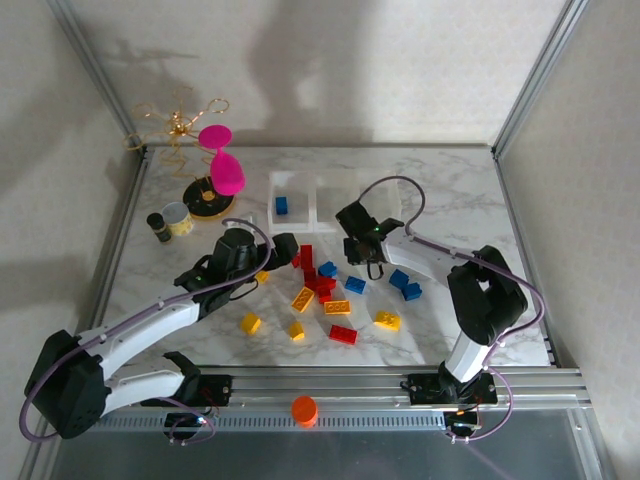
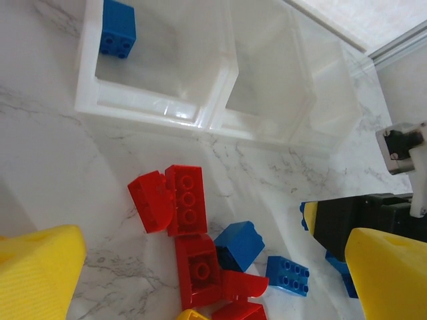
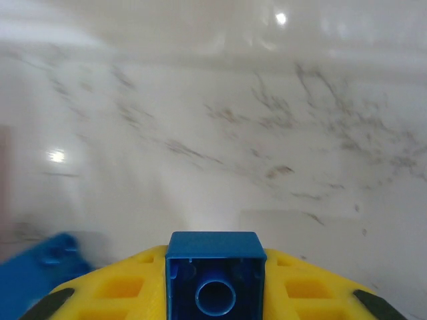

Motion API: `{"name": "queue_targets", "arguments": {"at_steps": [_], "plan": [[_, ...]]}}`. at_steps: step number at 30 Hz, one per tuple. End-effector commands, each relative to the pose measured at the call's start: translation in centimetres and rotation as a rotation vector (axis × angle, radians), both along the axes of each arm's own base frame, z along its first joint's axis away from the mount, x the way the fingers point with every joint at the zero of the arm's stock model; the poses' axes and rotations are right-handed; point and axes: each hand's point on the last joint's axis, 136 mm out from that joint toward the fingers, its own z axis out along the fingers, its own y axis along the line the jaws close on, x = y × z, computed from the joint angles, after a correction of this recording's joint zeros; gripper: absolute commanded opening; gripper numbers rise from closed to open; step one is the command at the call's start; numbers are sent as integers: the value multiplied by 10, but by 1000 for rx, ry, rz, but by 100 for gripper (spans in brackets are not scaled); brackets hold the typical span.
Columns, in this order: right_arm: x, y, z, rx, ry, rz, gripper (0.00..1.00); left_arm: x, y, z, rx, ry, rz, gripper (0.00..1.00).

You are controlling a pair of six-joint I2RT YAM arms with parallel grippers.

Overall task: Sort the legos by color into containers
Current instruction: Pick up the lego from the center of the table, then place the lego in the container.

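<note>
At the far left of the counter [image 1: 450,200], a round tin can [image 1: 180,218] stands beside a dark little bottle [image 1: 158,227], well apart from the bricks. The left end effector [image 1: 272,258] hangs with its yellow fingers [image 2: 37,273] spread wide, at the left edge of the red legos [image 1: 315,278]. Yellow legos [image 1: 250,323] lie nearer the arm bases. Behind the pile the containers [image 1: 317,205] stand in a row, and the leftmost bin holds one blue brick [image 1: 282,205]. Further right, the right end effector [image 1: 368,262] is clamped on a blue lego [image 3: 213,273], just in front of the containers. Loose blue legos [image 1: 405,285] lie beside it. An orange cap [image 1: 304,410] rests on the near rail [image 1: 520,382].
</note>
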Motion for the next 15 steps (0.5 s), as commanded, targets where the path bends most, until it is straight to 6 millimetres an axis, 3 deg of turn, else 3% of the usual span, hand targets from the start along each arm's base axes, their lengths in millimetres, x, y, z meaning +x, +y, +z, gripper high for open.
{"name": "queue_targets", "arguments": {"at_steps": [1, 10, 15], "plan": [[15, 34, 36, 65, -105, 40, 26, 5, 19, 21, 28, -48, 56, 100], [68, 122, 71, 172, -261, 150, 25, 8, 66, 25, 25, -36, 169, 100], [105, 150, 78, 162, -346, 174, 25, 15, 80, 19, 38, -23, 202, 100]]}}
